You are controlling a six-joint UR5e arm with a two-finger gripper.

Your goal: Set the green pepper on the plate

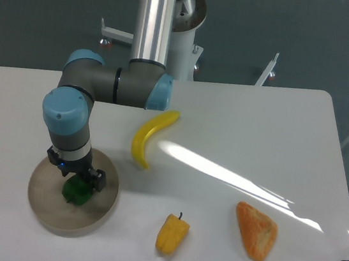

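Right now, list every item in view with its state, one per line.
green pepper: on the plate, under the end effector
plate: flat on the table, holding the pepper
end effector: low over the pepper, grip unclear
banana: lying on the table
yellow pepper: lying on the table
orange bread piece: lying on the table

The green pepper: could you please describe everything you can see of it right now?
The green pepper is small, glossy and dark green, with a lumpy shape. It sits on the round tan plate, near the middle of it, at the table's front left. The gripper is directly above and covers the pepper's top, so only the lower part shows. Whether the fingers are gripping it cannot be told from this view. Nothing else touches it.
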